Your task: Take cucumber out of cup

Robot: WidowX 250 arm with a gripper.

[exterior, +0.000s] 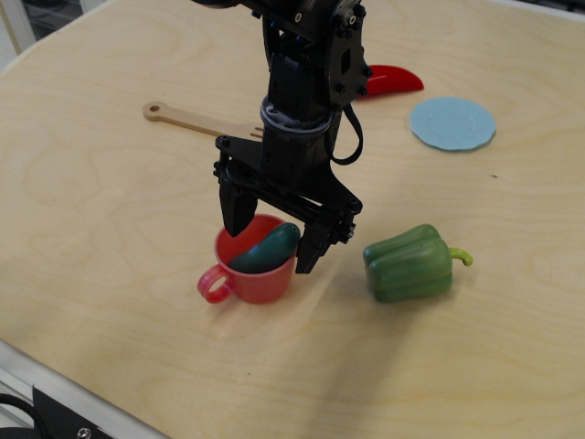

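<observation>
My gripper (271, 230) is matte black metal, its two blunt fingers spread wide and holding nothing, one finger dipping at the far-left rim of the cup (254, 271) and the other just outside the rim on the right. The cup is glossy red plastic with a round loop handle sticking out to the near left, standing on the pale, grained wooden table (101, 229). The cucumber (265, 249) is a smooth, dark teal-green oblong with rounded ends; it lies in the cup, between my fingers and slightly below them. Its long axis runs from lower left inside the cup up to the right, where its end rests on the rim, tilted rather than upright. To the right sits a shiny lobed green bell pepper (409, 263).
</observation>
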